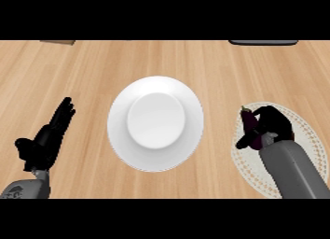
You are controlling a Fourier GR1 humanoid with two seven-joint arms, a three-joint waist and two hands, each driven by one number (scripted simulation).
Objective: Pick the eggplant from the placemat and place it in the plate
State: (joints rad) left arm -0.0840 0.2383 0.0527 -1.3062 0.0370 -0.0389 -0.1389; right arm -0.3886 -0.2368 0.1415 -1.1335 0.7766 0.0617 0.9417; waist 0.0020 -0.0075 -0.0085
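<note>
Over the left part of the placemat (312, 140), the eggplant (249, 127) sits in the right hand (272, 125), whose black fingers curl round its right side. Dark purple and slim, it stands roughly upright with its stem end toward the far edge. Just left of it lies the white plate (155, 123), bare, on the pale wooden tabletop (85, 65). Near the lower left edge, the left hand (47, 137) rests with fingers straight and released.
</note>
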